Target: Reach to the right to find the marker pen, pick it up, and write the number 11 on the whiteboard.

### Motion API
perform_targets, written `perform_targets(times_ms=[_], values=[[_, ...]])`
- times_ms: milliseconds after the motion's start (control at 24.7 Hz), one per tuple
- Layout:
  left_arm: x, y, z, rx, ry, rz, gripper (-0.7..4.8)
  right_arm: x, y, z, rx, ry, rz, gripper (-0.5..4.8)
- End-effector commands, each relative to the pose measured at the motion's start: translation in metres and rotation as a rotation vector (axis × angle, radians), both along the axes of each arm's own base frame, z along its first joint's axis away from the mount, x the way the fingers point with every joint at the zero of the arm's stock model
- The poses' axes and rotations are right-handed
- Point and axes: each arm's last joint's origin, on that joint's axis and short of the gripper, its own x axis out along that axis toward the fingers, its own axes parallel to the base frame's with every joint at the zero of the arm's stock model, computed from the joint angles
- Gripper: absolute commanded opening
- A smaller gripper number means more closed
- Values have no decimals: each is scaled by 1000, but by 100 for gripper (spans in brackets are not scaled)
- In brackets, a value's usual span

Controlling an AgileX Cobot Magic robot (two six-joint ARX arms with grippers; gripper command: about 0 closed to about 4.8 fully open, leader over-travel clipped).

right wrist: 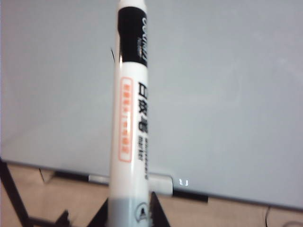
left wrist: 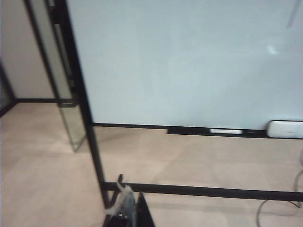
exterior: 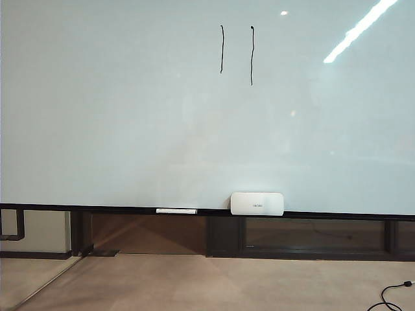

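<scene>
Right gripper [right wrist: 130,215]: off the board, clamped on pen [right wrist: 131,109], tip up | Left gripper [left wrist: 127,213]: low, clear of board, jaws shut, empty | Board [exterior: 97,116]: 11 [exterior: 237,55] written, upper middle | Task: writing appears done; nothing evident left.

Black fingers [right wrist: 158,213], clear plastic wrap [left wrist: 122,208].

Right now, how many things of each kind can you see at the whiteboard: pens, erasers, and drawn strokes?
Pens: 2, the marker pen clamped between the right gripper jaws, and a white pen lying on the ledge.
Erasers: 1, the white eraser box on the ledge.
Strokes: 2, the number 11 on the whiteboard.
Total: 5.
</scene>
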Motion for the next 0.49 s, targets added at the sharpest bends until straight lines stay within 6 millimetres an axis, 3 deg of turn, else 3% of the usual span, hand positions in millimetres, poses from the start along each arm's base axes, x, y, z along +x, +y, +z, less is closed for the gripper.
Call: perform_targets(times_ms=[41,284,486], values=[[8,-3,3,6,-81,-35,-5,-16,-6,-17,15,-13,-14,-5],[35,-10,-11,19,-116,-78,-5,-44,-17,-36,68,-93,-17,-5],[55,-14,-32,26,-72,-31,-5,-54,-20,-50,61,-71,-18,-5]])
